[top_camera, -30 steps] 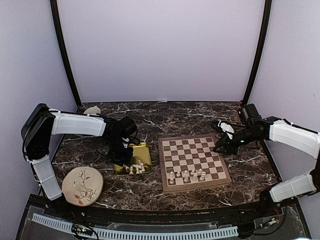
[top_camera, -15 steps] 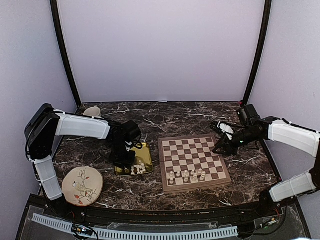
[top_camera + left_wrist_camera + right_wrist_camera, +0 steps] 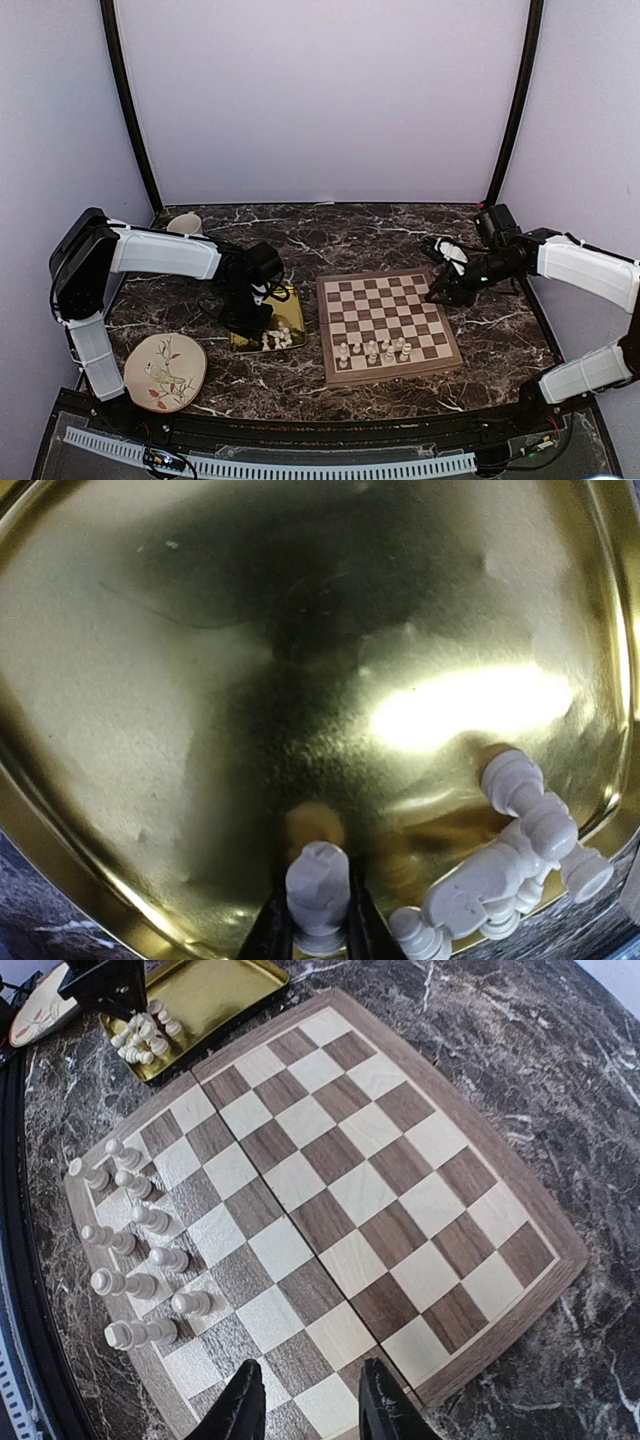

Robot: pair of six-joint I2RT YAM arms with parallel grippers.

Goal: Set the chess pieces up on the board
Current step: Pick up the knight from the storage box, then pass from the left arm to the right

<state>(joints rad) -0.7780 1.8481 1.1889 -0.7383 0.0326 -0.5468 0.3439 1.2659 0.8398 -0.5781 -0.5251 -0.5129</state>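
One glossy cream-white chess piece (image 3: 317,885), upright at bottom centre, is pinched in the left gripper (image 3: 317,928); right gripper (image 3: 312,1400) gapes, holding nothing.

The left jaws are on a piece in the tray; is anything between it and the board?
Nothing tall. The piece must clear the tray rim and the loose pieces lying beside it; bare marble separates tray from board. The right gripper hovers at the board's right edge, jaws open.
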